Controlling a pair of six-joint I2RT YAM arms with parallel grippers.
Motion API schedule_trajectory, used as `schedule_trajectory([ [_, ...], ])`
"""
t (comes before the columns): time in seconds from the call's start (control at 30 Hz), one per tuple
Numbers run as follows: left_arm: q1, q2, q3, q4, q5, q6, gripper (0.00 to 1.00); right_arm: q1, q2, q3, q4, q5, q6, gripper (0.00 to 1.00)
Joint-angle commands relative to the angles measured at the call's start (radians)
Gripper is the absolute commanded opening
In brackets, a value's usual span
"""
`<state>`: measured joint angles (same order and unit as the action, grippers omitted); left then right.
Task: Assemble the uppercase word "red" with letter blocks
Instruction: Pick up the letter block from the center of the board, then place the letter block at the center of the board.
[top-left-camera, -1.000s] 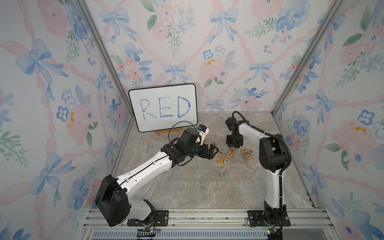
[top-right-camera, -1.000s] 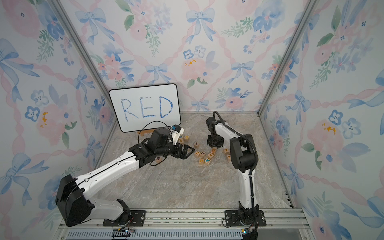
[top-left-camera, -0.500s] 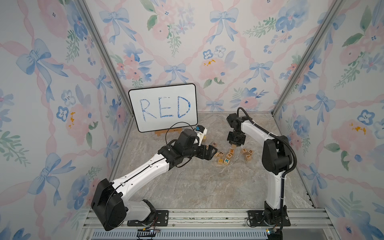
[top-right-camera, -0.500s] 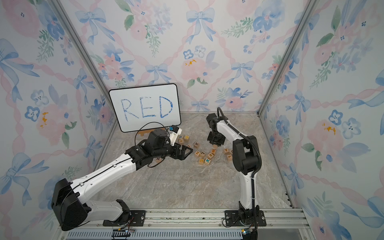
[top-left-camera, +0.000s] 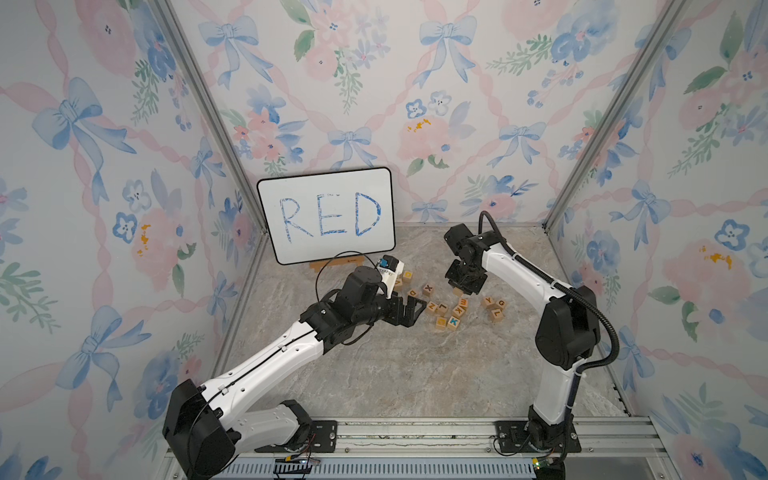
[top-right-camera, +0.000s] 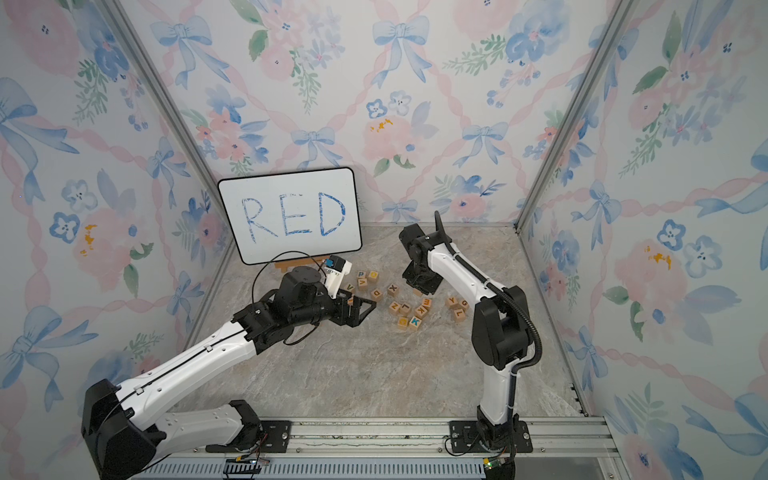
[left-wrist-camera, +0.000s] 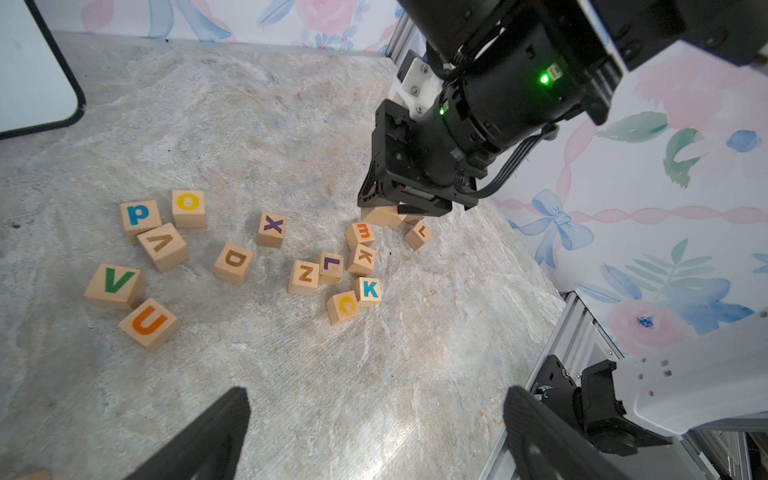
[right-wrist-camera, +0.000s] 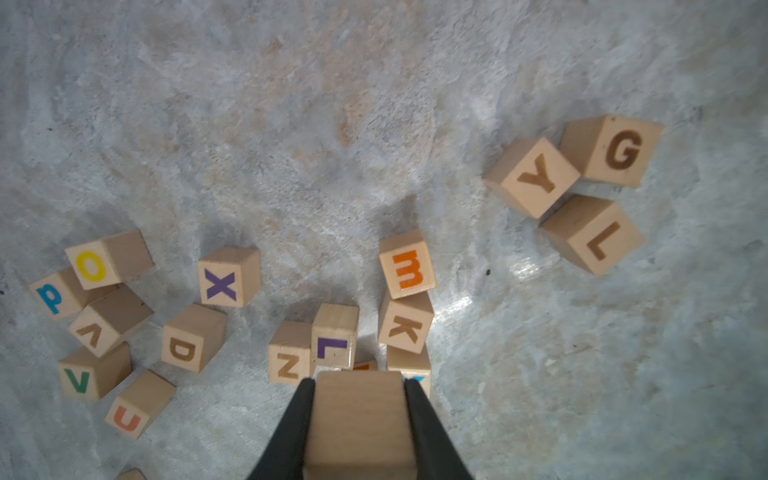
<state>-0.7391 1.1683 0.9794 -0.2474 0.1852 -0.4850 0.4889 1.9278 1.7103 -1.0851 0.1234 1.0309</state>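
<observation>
Bottom of frame in a top view, nearest: bare worktop (top-left-camera: 374, 374). No blocks are set out in a row on it, but the R is set out apart at the left, so the word is begun.

Left hand (top-left-camera: 410, 312), centre-left: jaws spread wide, nothing between them. In the left wrist view both fingers (left-wrist-camera: 216, 432) stand apart over bare stone, short of the scatter.

Scatter, centre of frame, just past the left hand:
- D block (left-wrist-camera: 233, 264): loose, letter up, standing alone between the X block (left-wrist-camera: 271, 230) and the brown V block (left-wrist-camera: 163, 247).
- m block (left-wrist-camera: 360, 234): the orange letter reads as m from here, and I judge it a lowercase m on its side. It is loose and touches the brown K block (left-wrist-camera: 362, 258) just below it in frame.
- The R is not in the scatter; it lies apart at the left.

Right hand (left-wrist-camera: 390, 210), just above the m block in the left wrist view: clamped on one cube (right-wrist-camera: 359, 415), which looks lifted off the worktop. Only a blank face shows in the right wrist view, so I cannot tell the letter. It may be the E.

Far back, upper centre: white board (top-left-camera: 328, 216) with RED in blue.

Status: one cube held, the R placed. Left to do: confirm the held letter, then set E and D beside the R.
</observation>
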Motion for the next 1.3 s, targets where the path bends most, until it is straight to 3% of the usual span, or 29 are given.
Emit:
schedule_trajectory([
  [0.0,-0.005,-0.049,-0.029,0.015,-0.023,-0.019,0.98,0.052,-0.009,-0.002,-0.010,-0.028,0.085,0.14],
  [0.23,-0.005,-0.152,-0.093,0.013,-0.048,-0.042,0.98,0.157,0.036,-0.001,0.047,-0.080,0.164,0.14],
  [0.7,-0.002,-0.324,-0.179,-0.024,-0.064,-0.090,0.98,0.342,0.251,0.150,0.088,-0.125,0.246,0.14],
  [1.27,-0.001,-0.441,-0.198,-0.110,-0.084,-0.096,0.98,0.411,0.402,0.269,0.083,-0.143,0.281,0.13],
])
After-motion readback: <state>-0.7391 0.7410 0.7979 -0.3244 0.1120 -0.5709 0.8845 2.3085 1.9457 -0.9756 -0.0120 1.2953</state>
